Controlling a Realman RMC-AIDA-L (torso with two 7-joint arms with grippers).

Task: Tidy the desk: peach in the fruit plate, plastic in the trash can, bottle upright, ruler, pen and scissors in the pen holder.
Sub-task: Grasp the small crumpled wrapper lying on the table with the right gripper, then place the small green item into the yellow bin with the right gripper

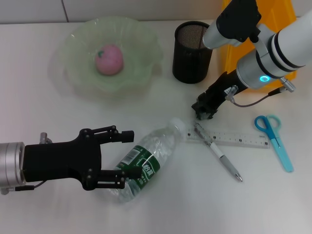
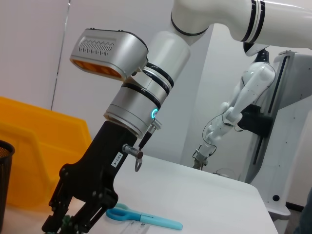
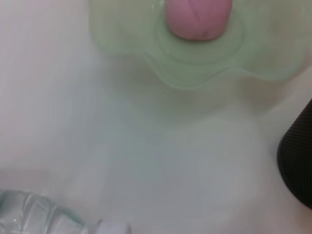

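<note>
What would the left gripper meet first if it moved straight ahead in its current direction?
Probably nothing near; it would pass above the lying bottle: the left gripper is open, its fingers well above the table, one over the bottle's lower body in the head view.

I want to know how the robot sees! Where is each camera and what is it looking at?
Head: high on the robot, looking down at the desk; both arms show, left gripper above the lying bottle, right gripper above the pen.
Left wrist: low, facing the right arm and scissors.
Right wrist: facing down at peach and plate; no arm shows.
Shared: head and right wrist see the peach.
</note>
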